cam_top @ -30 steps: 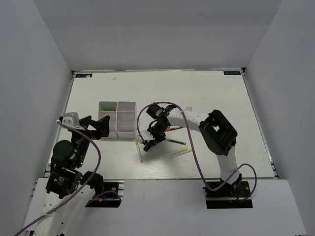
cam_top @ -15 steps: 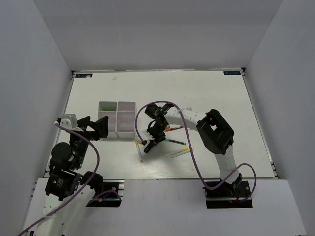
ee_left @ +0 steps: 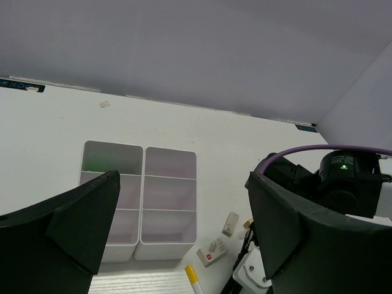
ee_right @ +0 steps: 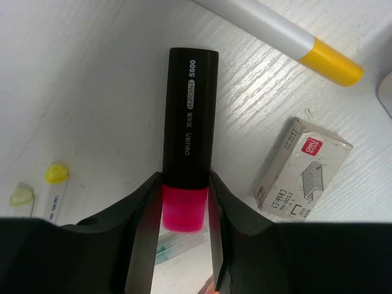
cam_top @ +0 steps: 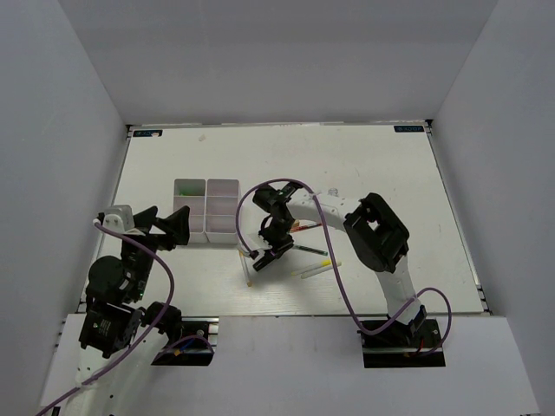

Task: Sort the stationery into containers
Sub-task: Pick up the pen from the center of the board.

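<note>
One highlighter point(ee_right: 188, 131) pinched in right end effector point(ee_right: 184, 205); left end effector point(ee_left: 182, 184) gapes near tray point(ee_left: 165, 250)

White table point(cam_top: 364, 165), grey walls point(cam_top: 286, 61)

highlighter point(ee_right: 188, 116): matt black plastic | table point(ee_right: 92, 73): white woodgrain | tray point(ee_left: 165, 251): smooth plastic

The tray point(cam_top: 206, 211) sits left of highlighter point(ee_right: 187, 122) and staple box point(ee_right: 303, 168).
</note>
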